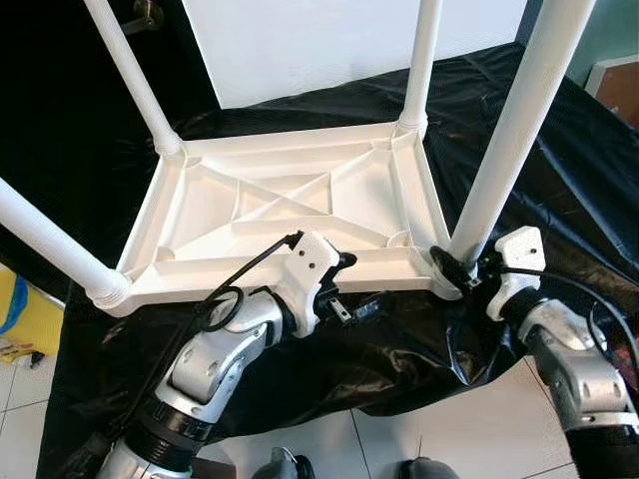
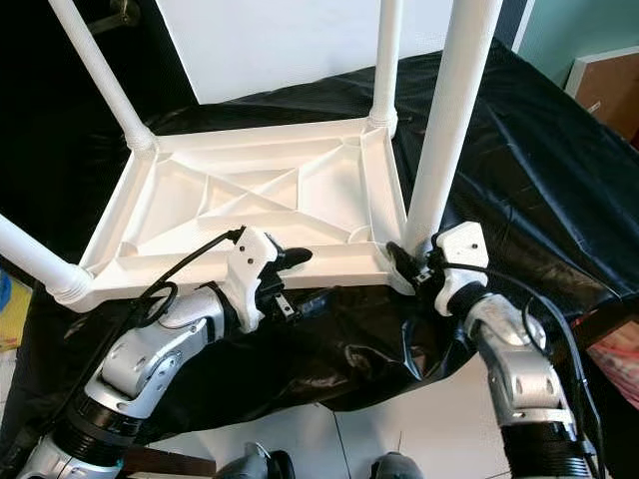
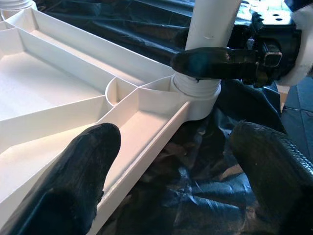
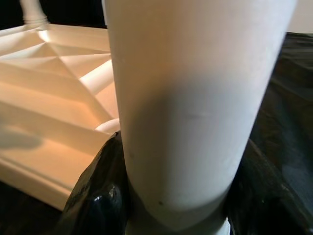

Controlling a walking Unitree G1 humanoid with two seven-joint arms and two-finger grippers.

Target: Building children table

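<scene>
A white plastic children's table (image 1: pixel 290 205) lies upside down on a bench draped in black plastic sheeting (image 1: pixel 559 190), its ribbed underside facing up and its four round legs rising from the corners. Its long axis runs across the bench from the robot's left to its right, and its near long edge sits close to the near edge of the bench.

The near right leg (image 1: pixel 514 130) stands up from the corner socket nearest the bench's near right side, leaning slightly to the right toward its top. The right claw (image 1: pixel 451 267) is closed around the base of this leg, just above the threaded collar; in the right wrist view one black finger (image 4: pixel 100 196) presses against each side of the white tube.

The left claw (image 1: pixel 344 289) hovers at the near long edge of the tabletop, near its middle, spread wide and holding nothing. In the left wrist view one finger (image 3: pixel 73 181) lies over the edge channel of the tabletop and the other over the black sheeting just outside the rim.

No brand, label or writing can be read on the table or the legs.

Past the bench's near left corner a yellow object (image 1: pixel 25 319) sits on the tiled floor (image 1: pixel 339 444).
</scene>
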